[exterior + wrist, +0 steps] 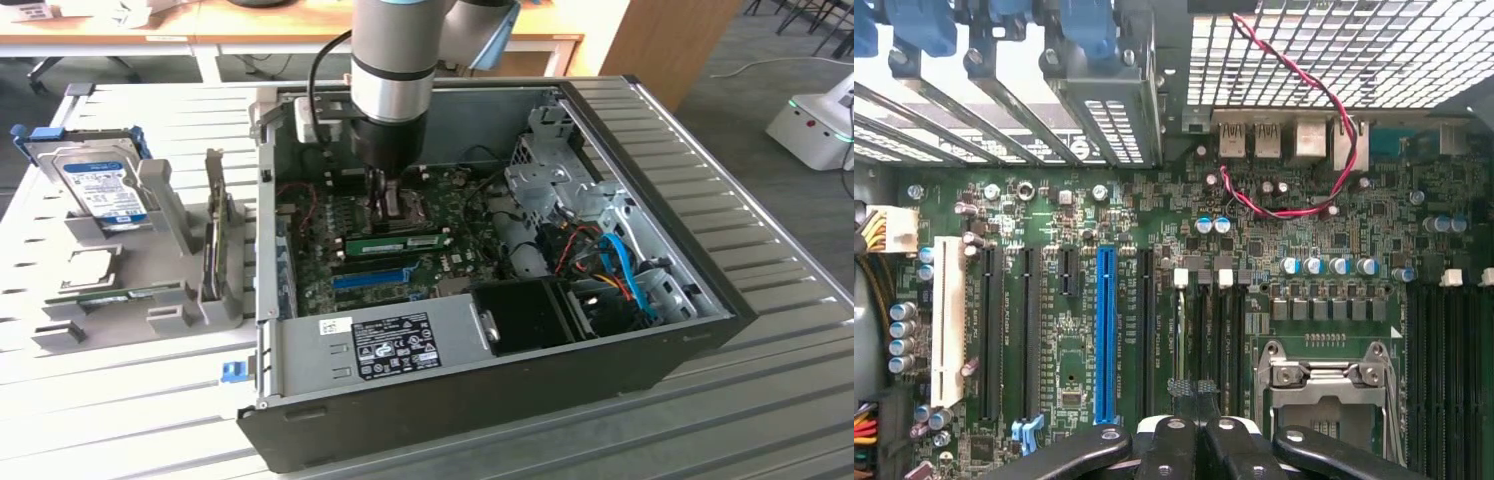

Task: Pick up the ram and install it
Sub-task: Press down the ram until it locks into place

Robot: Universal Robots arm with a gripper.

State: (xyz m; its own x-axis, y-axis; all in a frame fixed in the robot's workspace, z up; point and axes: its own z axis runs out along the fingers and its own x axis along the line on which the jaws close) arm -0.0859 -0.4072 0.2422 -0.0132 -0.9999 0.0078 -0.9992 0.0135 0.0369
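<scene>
**Seating the ram in its slot**

Reaching down into the open computer case [694, 335] in the exterior view, my gripper [387, 205] hangs over the motherboard [454, 262], toward the case's far wall. The ram [396, 243] is just on the near side of it. The green stick stands on edge on the board, parallel to the blue slot [371, 277], which lies a little nearer the camera. From this angle I cannot tell whether my fingertips touch the stick's top edge or hover just beside it.

In the wrist view, my gripper [1199, 392] looks straight down at the board with its jaws closed, tip against tip, and nothing clamped between them. The ram [1179, 330] shows edge-on as a thin pale line in one of the dark memory slots. That slot lies between the blue slot [1105, 330] and the metal processor socket [1324, 378]. A white latch [1180, 277] sits at the slot's far end, and I cannot tell whether it has snapped in.

I judge the pick-up done and the stick placed, so the work now is the install itself: getting the ram fully home. That would call for pressure straight down along the top edge, kept even so the stick does not rock in the slot. It should be gentle enough not to flex the board, and the latch closing would be the sign that the ram is seated.
</scene>
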